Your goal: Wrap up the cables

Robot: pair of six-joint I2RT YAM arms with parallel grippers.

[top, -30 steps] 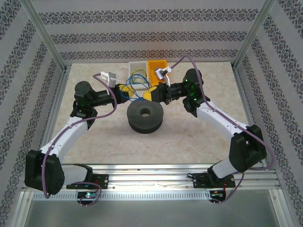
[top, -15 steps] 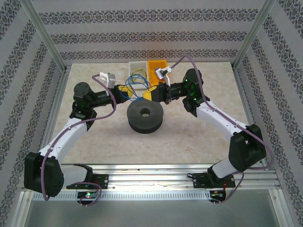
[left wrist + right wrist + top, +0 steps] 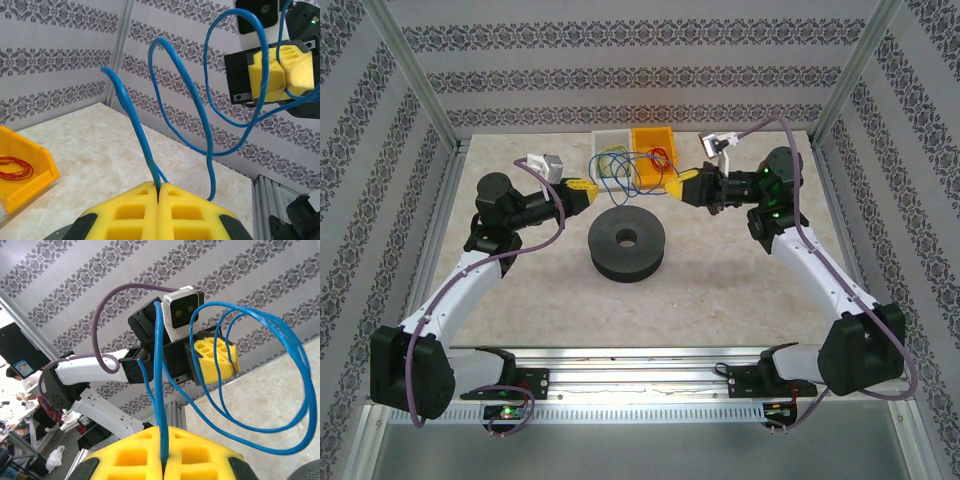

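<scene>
Table (image 3: 720,290) with a pale stone-look top carries everything here, boxed in by patterned walls. The 2 white-and-black arms reach from its near edge toward the far middle, the left arm (image 3: 460,285) from the near left corner and the right arm (image 3: 820,270) from the near right corner. A wide black spool (image 3: 627,245) lies flat at the centre of the table, apart from both arms. At the far edge, 2 small bins sit side by side: a white bin (image 3: 610,140) and, to its right, an orange bin (image 3: 650,140).

The left gripper (image 3: 588,186) and the right gripper (image 3: 678,186) face each other in the air between the spool and the bins, with a gap between them. Each has its yellow pads clenched together on the blue cable (image 3: 632,182).

In the left wrist view the cable rises straight out of the seam between the pads and swings in tall loops across to the other gripper. In the right wrist view it again leaves the pad seam, climbs, and hangs in several wide loops. None of it touches the spool.

A thin red wire (image 3: 14,167) lies coiled in the orange bin.
</scene>
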